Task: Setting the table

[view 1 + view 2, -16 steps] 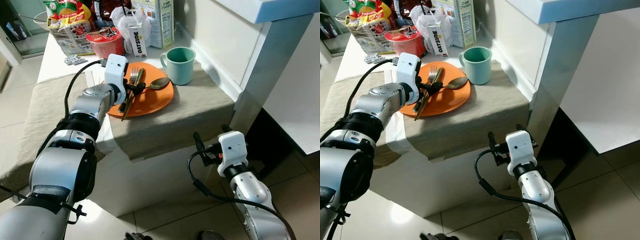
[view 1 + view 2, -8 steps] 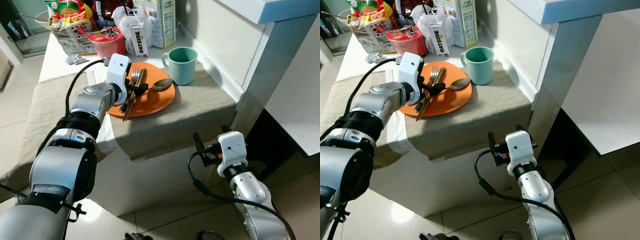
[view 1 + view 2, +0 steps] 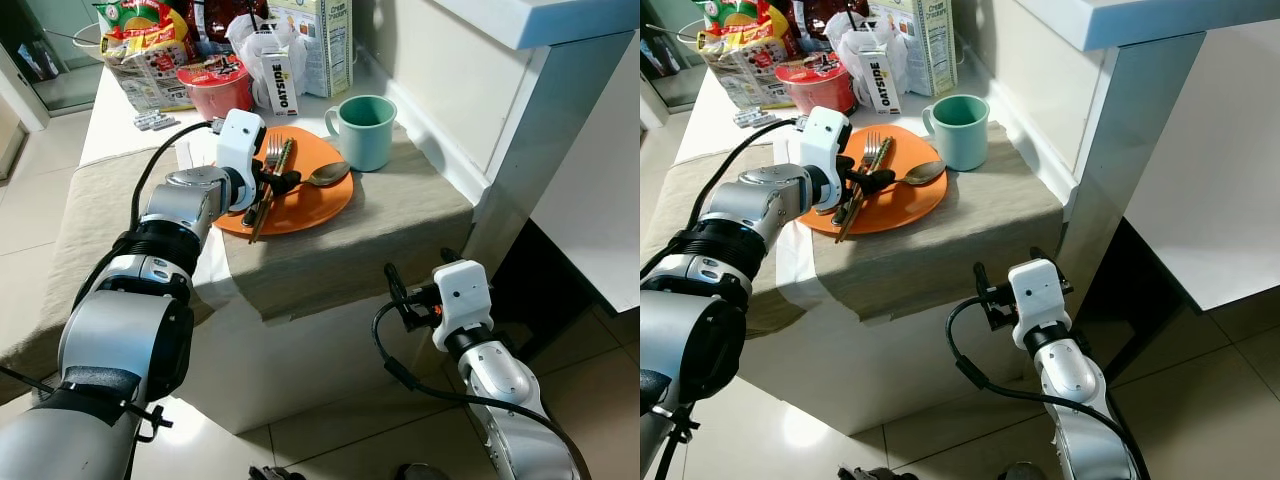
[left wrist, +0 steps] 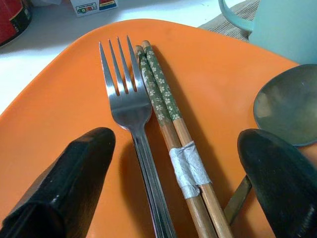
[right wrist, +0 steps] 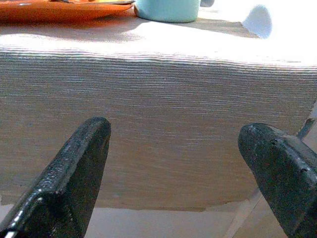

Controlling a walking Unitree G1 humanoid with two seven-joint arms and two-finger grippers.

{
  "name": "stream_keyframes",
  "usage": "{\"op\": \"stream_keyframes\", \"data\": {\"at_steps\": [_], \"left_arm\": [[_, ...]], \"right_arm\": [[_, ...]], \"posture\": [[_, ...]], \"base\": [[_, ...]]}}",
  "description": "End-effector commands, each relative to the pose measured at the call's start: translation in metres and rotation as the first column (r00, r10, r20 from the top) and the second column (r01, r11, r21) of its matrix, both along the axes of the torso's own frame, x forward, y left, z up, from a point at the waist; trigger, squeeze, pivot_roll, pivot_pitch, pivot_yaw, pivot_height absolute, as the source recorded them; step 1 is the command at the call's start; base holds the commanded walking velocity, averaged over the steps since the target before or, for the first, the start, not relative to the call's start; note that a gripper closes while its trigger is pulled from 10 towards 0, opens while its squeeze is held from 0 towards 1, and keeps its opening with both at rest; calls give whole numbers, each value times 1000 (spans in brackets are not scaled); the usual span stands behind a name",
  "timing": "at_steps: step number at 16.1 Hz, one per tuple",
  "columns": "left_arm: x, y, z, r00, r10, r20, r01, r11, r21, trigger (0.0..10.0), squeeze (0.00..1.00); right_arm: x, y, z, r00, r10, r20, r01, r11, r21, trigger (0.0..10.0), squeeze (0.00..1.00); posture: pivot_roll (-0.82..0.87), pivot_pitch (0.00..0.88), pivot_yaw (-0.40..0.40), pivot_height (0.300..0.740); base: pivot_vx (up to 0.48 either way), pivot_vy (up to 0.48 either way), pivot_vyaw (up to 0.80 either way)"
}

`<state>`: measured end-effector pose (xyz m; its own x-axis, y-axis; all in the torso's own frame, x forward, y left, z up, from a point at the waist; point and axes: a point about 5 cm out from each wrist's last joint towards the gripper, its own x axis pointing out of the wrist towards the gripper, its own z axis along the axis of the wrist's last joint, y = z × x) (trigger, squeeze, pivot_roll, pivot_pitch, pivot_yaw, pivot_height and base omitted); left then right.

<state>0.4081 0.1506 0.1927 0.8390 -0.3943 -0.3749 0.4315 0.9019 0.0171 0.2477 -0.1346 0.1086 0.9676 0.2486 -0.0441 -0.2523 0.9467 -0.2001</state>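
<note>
An orange plate sat on a grey-brown cloth spread over the white table. On the plate lay a fork, a pair of chopsticks taped together, and a spoon. The fork and chopsticks lay side by side, touching or nearly so, with the spoon off to one side nearer the green mug that stood on the cloth just beside the plate.

The left claw hovered low over the plate with its two black fingers spread wide apart. In the left wrist view the fork and the chopsticks lay between the fingers, and the spoon's handle passed under the far finger. Whether the fingers touched the plate could not be told.

The right claw hung below the table's edge, in front of the hanging cloth, its fingers apart and holding nothing.

At the back of the table stood a red noodle cup, a small carton, a taller box and snack packets.
</note>
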Motion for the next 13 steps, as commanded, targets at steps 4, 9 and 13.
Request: {"op": "stream_keyframes", "data": {"at_steps": [4, 9, 13], "left_arm": [[-10, 10, -36, 994, 14, -109, 2, 989, 145, 0, 0], [-12, 7, -39, 990, -1, -140, 18, 993, 121, 0, 0], [-14, 7, -41, 975, 5, -223, -7, 1000, -7, 0, 0]], "right_arm": [[2, 2, 1, 1000, 5, 8, -5, 1000, -3, 10000, 0], [2, 1, 2, 1000, 4, 9, -3, 1000, -5, 10000, 0], [2, 2, 1, 1000, 4, 7, -4, 1000, -4, 10000, 0]], "posture": [[-152, 66, 115, 740], [-152, 69, 114, 740], [-151, 72, 117, 740]], "base": [[0, 0, 0], [0, 0, 0], [0, 0, 0]]}}
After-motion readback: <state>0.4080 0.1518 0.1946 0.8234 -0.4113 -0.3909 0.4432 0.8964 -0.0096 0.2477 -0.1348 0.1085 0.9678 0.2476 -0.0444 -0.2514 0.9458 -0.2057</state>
